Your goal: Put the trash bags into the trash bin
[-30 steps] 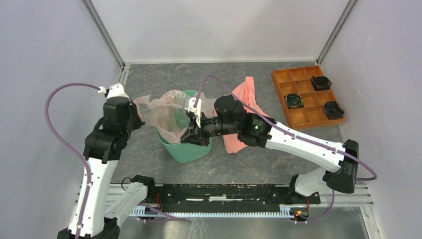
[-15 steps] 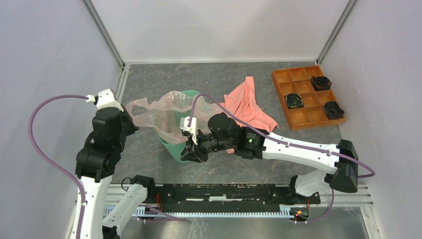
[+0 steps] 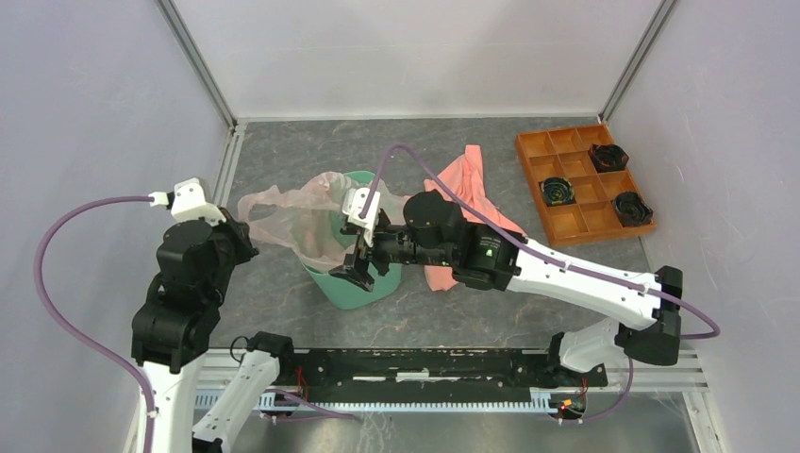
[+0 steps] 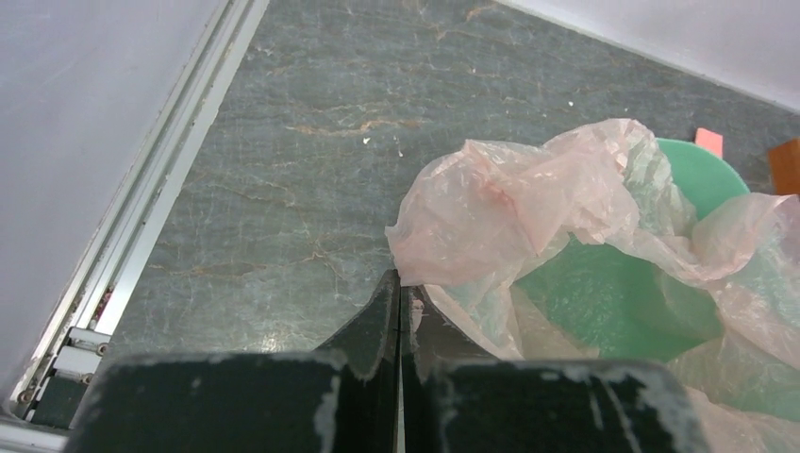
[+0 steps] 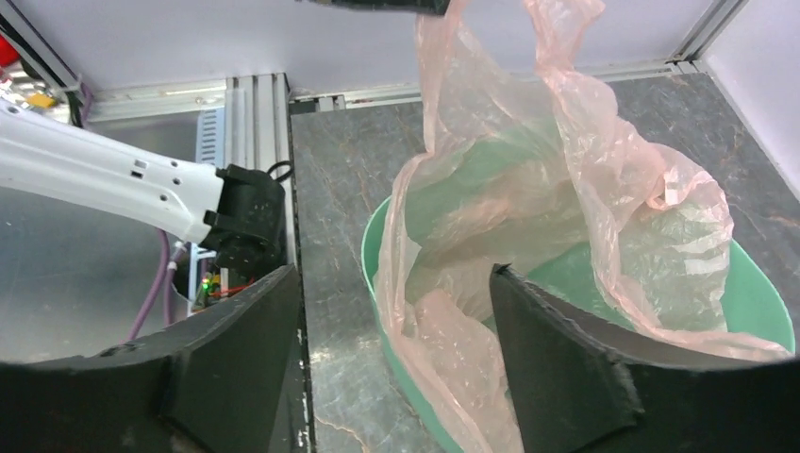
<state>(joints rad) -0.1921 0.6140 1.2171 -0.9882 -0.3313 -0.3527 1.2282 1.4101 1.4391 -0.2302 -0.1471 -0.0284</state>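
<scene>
Bin (image 3: 351, 291) sat just ahead of left gripper (image 4: 400, 302), below right gripper (image 5: 391, 283). Bag (image 3: 288, 212) lay half inside, draped over the rim. Likely light, floppy, slippery, so grab bunched folds. Left pinched bag's edge; right spread wide, unclamped.

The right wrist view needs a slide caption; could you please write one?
Open right gripper hovers over the mint-green plastic bin, a translucent pale pink plastic bag draped across it.

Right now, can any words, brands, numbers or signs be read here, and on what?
None can be read. The pink bag, green bin, orange tray and orange cloth show no legible text.
</scene>
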